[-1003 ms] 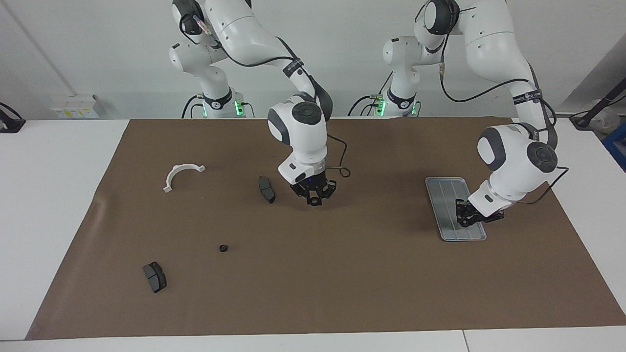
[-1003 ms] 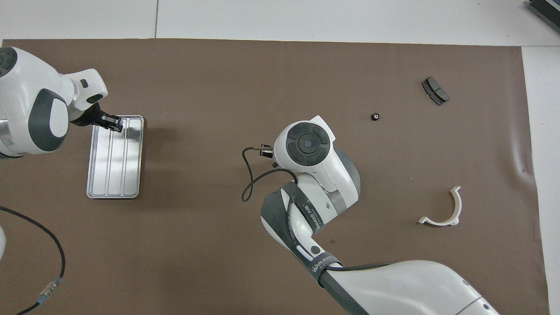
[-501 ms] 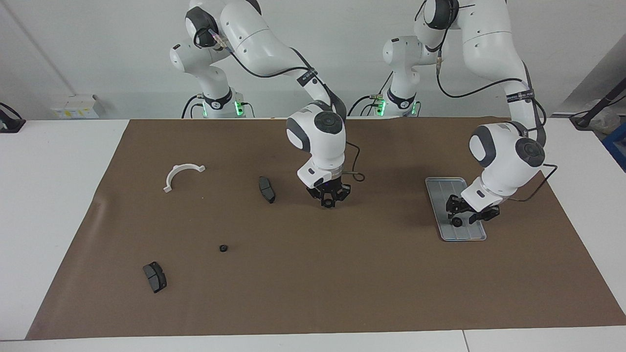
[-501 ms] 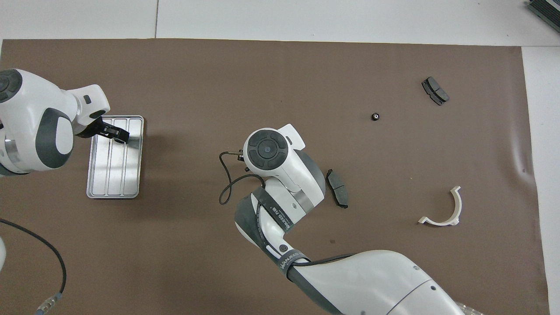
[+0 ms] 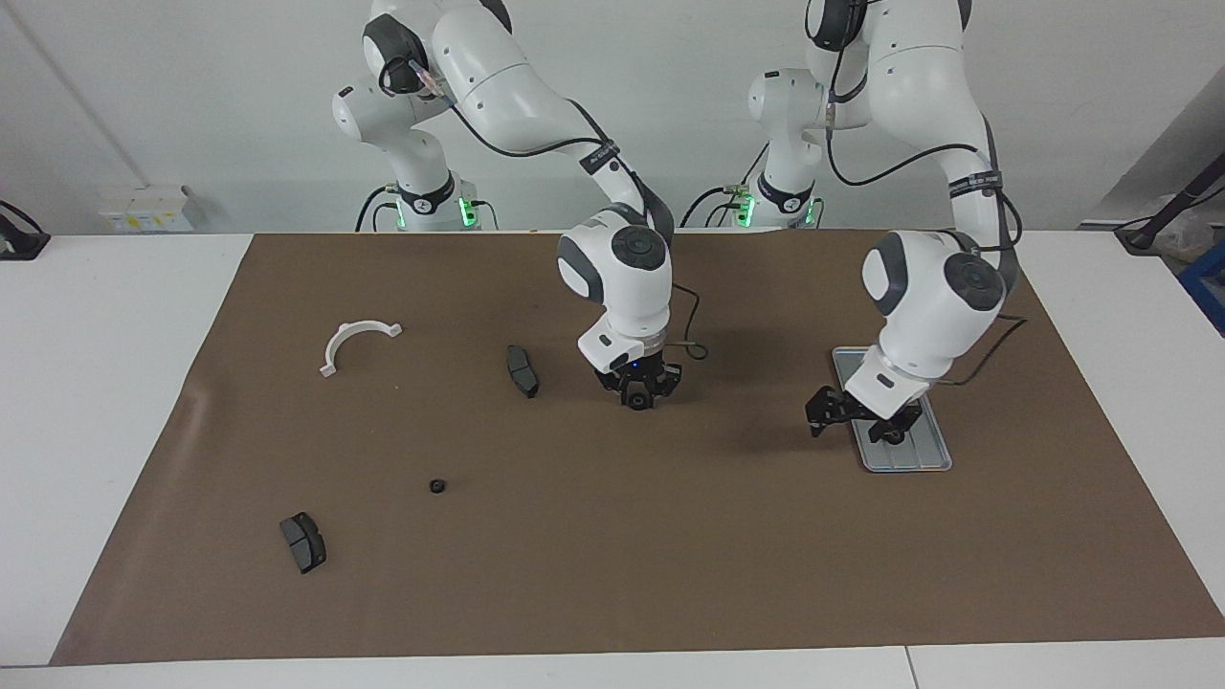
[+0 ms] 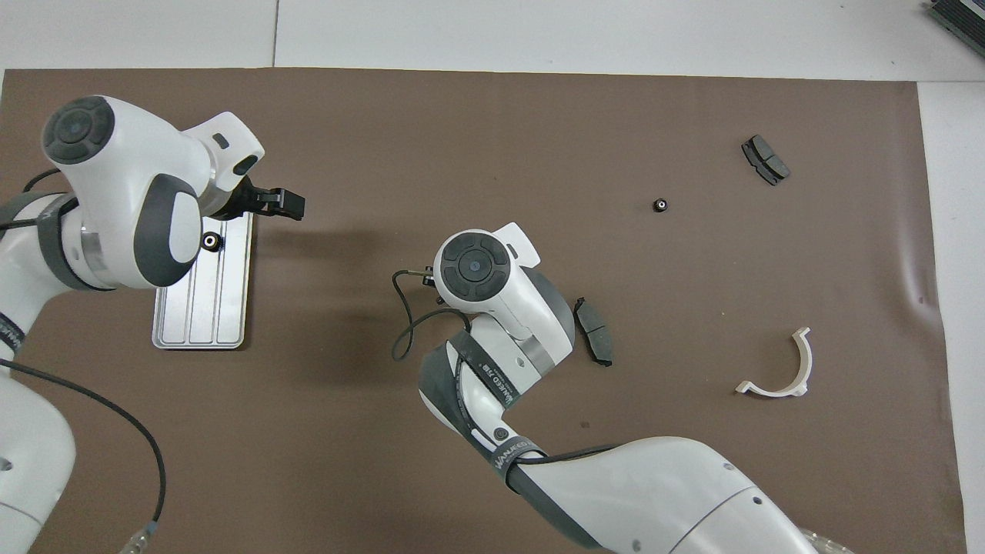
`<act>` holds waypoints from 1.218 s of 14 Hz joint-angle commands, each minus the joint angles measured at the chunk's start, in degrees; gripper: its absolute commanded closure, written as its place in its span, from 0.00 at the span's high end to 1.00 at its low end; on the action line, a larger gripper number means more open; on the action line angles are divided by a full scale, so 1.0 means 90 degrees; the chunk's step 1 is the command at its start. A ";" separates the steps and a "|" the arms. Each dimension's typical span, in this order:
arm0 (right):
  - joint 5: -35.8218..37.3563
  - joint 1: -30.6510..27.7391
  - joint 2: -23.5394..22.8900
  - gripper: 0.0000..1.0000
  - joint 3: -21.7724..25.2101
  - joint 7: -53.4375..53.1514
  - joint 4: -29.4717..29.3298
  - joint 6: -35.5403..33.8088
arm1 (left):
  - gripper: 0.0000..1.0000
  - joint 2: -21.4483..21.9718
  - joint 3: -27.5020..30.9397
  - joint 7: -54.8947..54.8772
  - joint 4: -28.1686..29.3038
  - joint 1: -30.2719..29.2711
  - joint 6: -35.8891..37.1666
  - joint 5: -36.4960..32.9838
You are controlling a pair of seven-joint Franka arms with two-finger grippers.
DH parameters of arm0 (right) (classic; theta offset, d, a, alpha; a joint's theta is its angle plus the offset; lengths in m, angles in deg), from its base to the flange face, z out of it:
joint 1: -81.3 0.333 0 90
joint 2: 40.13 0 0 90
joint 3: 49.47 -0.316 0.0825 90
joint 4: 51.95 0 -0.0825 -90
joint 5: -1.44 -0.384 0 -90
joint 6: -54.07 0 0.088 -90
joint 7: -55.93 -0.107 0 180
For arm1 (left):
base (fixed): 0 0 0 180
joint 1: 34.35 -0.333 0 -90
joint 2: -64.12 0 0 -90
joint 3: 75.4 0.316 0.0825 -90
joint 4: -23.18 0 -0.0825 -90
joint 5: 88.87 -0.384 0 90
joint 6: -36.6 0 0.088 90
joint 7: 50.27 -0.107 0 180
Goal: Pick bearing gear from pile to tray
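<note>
The silver tray (image 5: 907, 457) (image 6: 200, 308) lies on the brown mat toward the left arm's end. A small black bearing gear (image 5: 895, 437) (image 6: 209, 241) rests in it, at the end farther from the robots. My left gripper (image 5: 855, 421) hangs open just over that end's edge, and one fingertip (image 6: 283, 204) reaches past the rim over the mat. It holds nothing. My right gripper (image 5: 638, 394) is low over the middle of the mat, its tips hidden under the wrist from above. Another black ring (image 5: 437, 485) (image 6: 660, 205) lies loose on the mat.
A white half-ring bracket (image 5: 356, 343) (image 6: 781, 369) lies toward the right arm's end. One dark pad (image 5: 522, 371) (image 6: 595, 342) sits beside the right gripper. Another pad (image 5: 303, 542) (image 6: 765, 159) lies farther from the robots, beside the loose ring.
My left gripper has opened and swung off the tray toward the table's middle, leaving the black gear in the tray. The right arm shifted toward the left arm's end, uncovering the dark pad.
</note>
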 commanded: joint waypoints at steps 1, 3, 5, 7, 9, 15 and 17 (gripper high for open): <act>0.0109 -0.0126 0.0064 1.00 0.0012 0.0000 -0.0057 0.0077 | 1.00 -0.0154 0.0131 0.1216 -0.0339 0.0694 -0.0078 0.0077; 0.0109 -0.0446 0.0385 1.00 0.0022 0.0291 0.0040 -0.0001 | 1.00 -0.0495 0.0131 0.2077 -0.1198 0.1094 0.0300 0.0048; 0.0099 -0.0973 0.0765 1.00 0.0012 0.1070 0.0293 -0.0030 | 1.00 -0.0818 0.0170 0.2800 -0.1795 0.1641 0.0624 -0.0175; 0.0060 -0.1432 0.1079 1.00 0.0002 0.1833 0.0644 0.0008 | 0.98 -0.0956 0.0161 0.3086 -0.1944 0.1886 0.0615 -0.0265; -0.0018 -0.1852 0.1129 1.00 0.0002 0.2769 0.0705 0.0018 | 0.95 -0.1121 0.0170 0.3174 -0.1934 0.2170 0.0528 -0.0313; -0.0028 -0.2683 0.0798 1.00 0.0002 0.4316 0.0685 0.0398 | 0.87 -0.0850 0.0161 0.3233 -0.0688 0.2619 -0.0300 -0.0607; 0.0118 -0.2820 0.0574 1.00 0.0012 0.4569 0.0627 0.0545 | 0.85 -0.0703 0.0161 0.3243 -0.0198 0.2727 -0.0643 -0.0607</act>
